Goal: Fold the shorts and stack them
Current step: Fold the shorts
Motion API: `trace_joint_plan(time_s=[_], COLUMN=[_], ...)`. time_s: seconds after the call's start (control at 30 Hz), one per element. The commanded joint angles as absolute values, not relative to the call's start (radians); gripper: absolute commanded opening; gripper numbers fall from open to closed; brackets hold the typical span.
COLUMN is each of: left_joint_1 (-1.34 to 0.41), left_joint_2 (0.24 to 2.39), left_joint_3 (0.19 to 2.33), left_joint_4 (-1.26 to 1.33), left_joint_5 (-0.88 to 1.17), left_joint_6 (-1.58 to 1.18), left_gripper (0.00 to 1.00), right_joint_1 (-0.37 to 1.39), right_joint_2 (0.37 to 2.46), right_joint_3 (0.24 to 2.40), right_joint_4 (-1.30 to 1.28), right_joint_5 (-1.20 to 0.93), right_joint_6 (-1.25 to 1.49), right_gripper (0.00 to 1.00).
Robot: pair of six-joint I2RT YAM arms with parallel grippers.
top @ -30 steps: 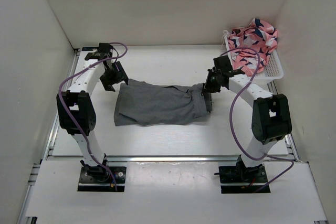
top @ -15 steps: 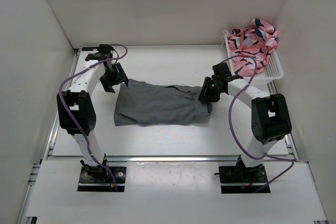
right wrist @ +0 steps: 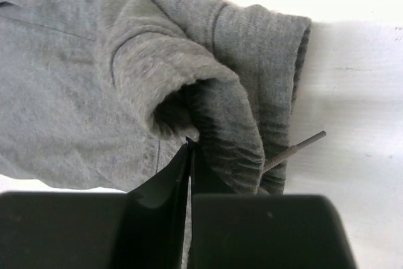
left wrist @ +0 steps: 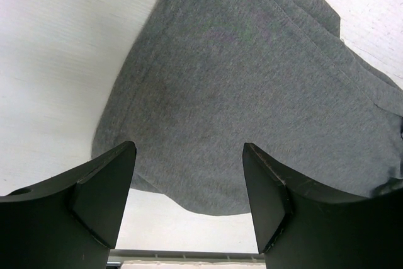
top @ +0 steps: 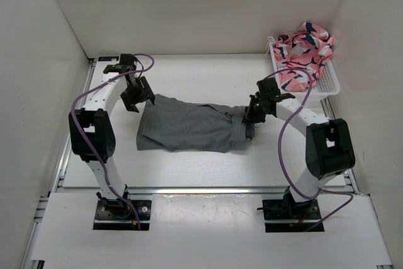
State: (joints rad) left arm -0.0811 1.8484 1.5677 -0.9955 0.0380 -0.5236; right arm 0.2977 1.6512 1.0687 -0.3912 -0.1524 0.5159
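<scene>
The grey shorts (top: 189, 127) lie flat and spread lengthwise across the middle of the table. My left gripper (top: 138, 97) hovers over their left end, open and empty. In the left wrist view the fabric (left wrist: 252, 80) lies between and beyond the open gripper (left wrist: 189, 149). My right gripper (top: 250, 118) is at the right end. In the right wrist view it (right wrist: 190, 146) is shut on a bunched fold of the gathered waistband (right wrist: 245, 149). A drawstring tip (right wrist: 296, 149) sticks out to the right.
A white basket (top: 329, 84) stands at the back right with pink patterned clothing (top: 305, 48) heaped in it. White walls enclose the table on the left, back and right. A metal rail runs along the near edge (top: 201, 189).
My right gripper has dipped to the waistband end and shifted a little, and the fabric there has bunched up. The left arm has barely moved.
</scene>
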Motion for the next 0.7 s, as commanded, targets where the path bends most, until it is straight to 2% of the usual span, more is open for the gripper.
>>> trace_joint_plan(time_s=[0.0,0.43,0.67], left_joint_1=[-0.087,-0.097,-0.143], left_joint_2=[1.805,1.825,1.897], left_joint_3=[1.565,1.618,1.628], left_joint_4=[-0.999,-1.019,-1.009], left_joint_5=[0.048,0.048,0.049], left_joint_6=[-0.522,-0.522,-0.512], left_gripper=[0.80,0.80,0.80], right_joint_1=[0.304,0.284,0.265], right_joint_2=[1.592,1.687,1.871], right_joint_3=[1.114,1.327,1.440], right_joint_4=[-0.370,-0.402,-0.463], right_joint_5=[-0.141,-0.051,0.034], right_joint_6=[0.511,0.551,0.541], right_gripper=[0.00,0.00,0.00])
